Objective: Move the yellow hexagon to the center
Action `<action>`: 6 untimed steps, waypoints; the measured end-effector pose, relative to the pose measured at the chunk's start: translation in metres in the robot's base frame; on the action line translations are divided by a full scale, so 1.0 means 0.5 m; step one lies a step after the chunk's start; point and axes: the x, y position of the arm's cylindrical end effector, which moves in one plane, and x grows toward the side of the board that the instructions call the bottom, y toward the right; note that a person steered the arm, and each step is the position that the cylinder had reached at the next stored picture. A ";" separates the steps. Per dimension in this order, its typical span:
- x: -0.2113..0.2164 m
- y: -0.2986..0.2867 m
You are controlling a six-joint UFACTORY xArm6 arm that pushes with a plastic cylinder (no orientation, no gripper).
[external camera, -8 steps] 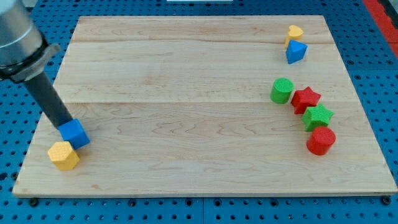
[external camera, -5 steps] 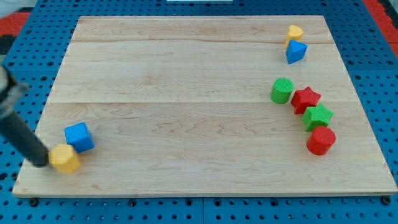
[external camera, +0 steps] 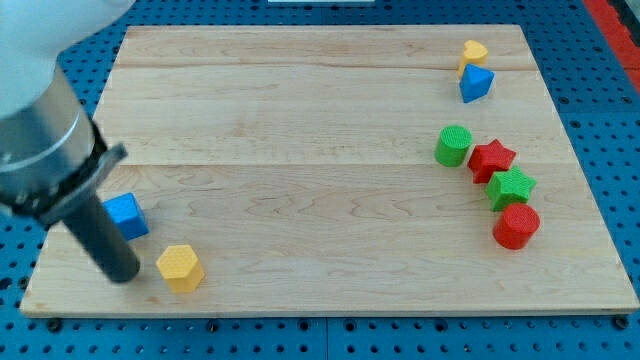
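Tip: my tip [external camera: 122, 276] is being kept down on the board near the view's bottom-left corner, just to the left of the yellow hexagon [external camera: 180, 267] and apparently a little apart from it; being placed on that side, it is judged ready for a push toward the view's right
Pincer state: none is fitted, only a straight dark rod, so nothing is being held and no opening can be told
Yellow hexagon: it is lying close to the bottom edge of the wooden board [external camera: 300, 130], well apart from the centre, so most of the task is judged to be left
Blue cube [external camera: 125, 216]: it is sitting just above the tip and partly behind the rod, up and to the left of the hexagon and apart from it; a push to the right and upward is judged to be leaving it undisturbed
Centre of the board: no block is lying there
Right-hand cluster: a green cylinder [external camera: 454, 145], red star [external camera: 492, 158], green star [external camera: 512, 187] and red cylinder [external camera: 516, 226] are lined up down the view's right, well clear of the centre
Top-right pair: a yellow heart-like block [external camera: 474, 51] is touching a blue triangular block [external camera: 476, 83], far from the path being judged
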 end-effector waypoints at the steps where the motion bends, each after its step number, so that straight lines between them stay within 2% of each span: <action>1: 0.032 0.057; 2: -0.131 0.145; 3: -0.197 0.288; 4: -0.144 0.203; 5: -0.075 0.310; 6: -0.190 0.326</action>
